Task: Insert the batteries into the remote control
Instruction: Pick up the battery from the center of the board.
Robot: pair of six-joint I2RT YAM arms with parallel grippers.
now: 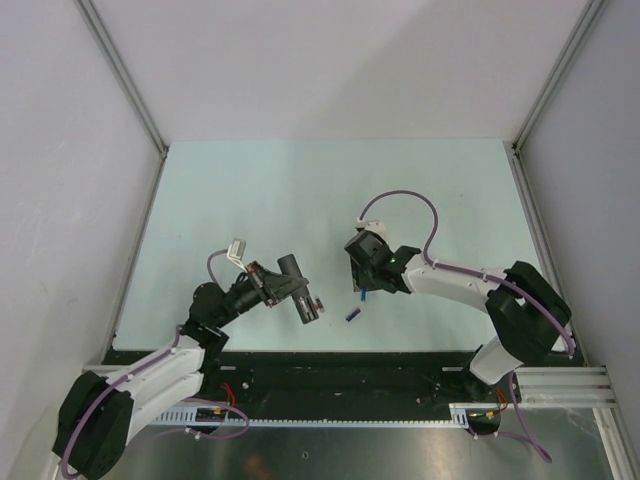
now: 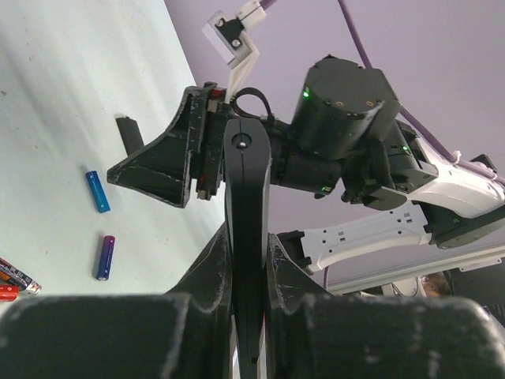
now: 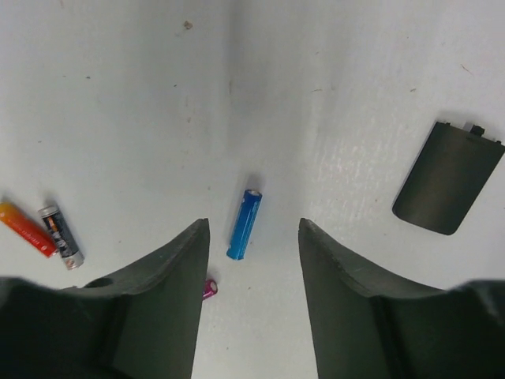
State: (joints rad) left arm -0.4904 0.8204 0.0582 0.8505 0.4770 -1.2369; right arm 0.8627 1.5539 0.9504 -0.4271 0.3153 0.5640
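**While the left arm holds the remote, the right lines up on a blue battery**

Since the batteries have to go into the remote control [image 2: 247, 197], the left fingers [image 2: 217, 264] pinch its middle and hold it clear of the table [image 1: 250, 190]. It looks presented towards the other arm. The left wrist view shows the remote edge-on, pointing to 12 o'clock, so I cannot tell which way its open bay faces.

The right gripper [image 3: 253, 225] hangs over the table with its fingers spread and nothing between them. A blue battery [image 3: 245, 223] lies in the gap below, its length running roughly along the fingers. That looks like an approach for a pick. Closing across its narrow width seems the sensible grip. How far above the table the tips are, I cannot tell.

Around that battery:
- **Cover:** a dark flat cover [image 3: 446, 178], probably the remote's lid, lies at 2 o'clock and well apart from it.
- **Purple battery:** it lies near, at 7 o'clock [image 2: 105, 257], and is partly hidden by one finger in the right wrist view. It is the likeliest thing to be nudged on the way down.
- **Two more batteries:** an orange battery [image 3: 24, 227] and a black-and-silver battery [image 3: 61, 235] lie side by side at 9 o'clock, clear of the fingers.
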